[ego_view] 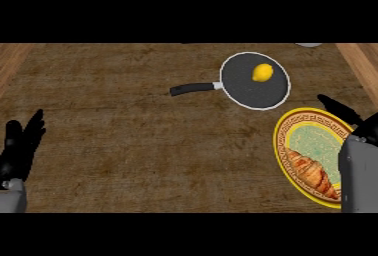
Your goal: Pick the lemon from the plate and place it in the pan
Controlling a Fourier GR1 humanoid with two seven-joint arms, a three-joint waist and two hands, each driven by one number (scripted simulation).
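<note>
A dark, mottled brown desk (pixel 148 140) fills the head view, with paler wood strips along both sides. The right hand (pixel 341 111) hangs over the far edge of the yellow-rimmed plate (pixel 284 150), its fingers (pixel 331 102) straight, apart and holding nothing. Beyond those fingers and to their left sits the black pan (pixel 244 92), handle pointing left, with the lemon (pixel 262 72) lying inside it, toward its far side. On the plate, nearer than the fingers, a croissant (pixel 311 172) remains, in full view just left of the grey forearm. The left hand (pixel 18 150) rests open at the view's left edge, fingers up, well apart from everything. Judging by this, the placing step looks done: the lemon is in the pan and the hand is free. What remains is only to draw the right arm clear without brushing the plate.
</note>
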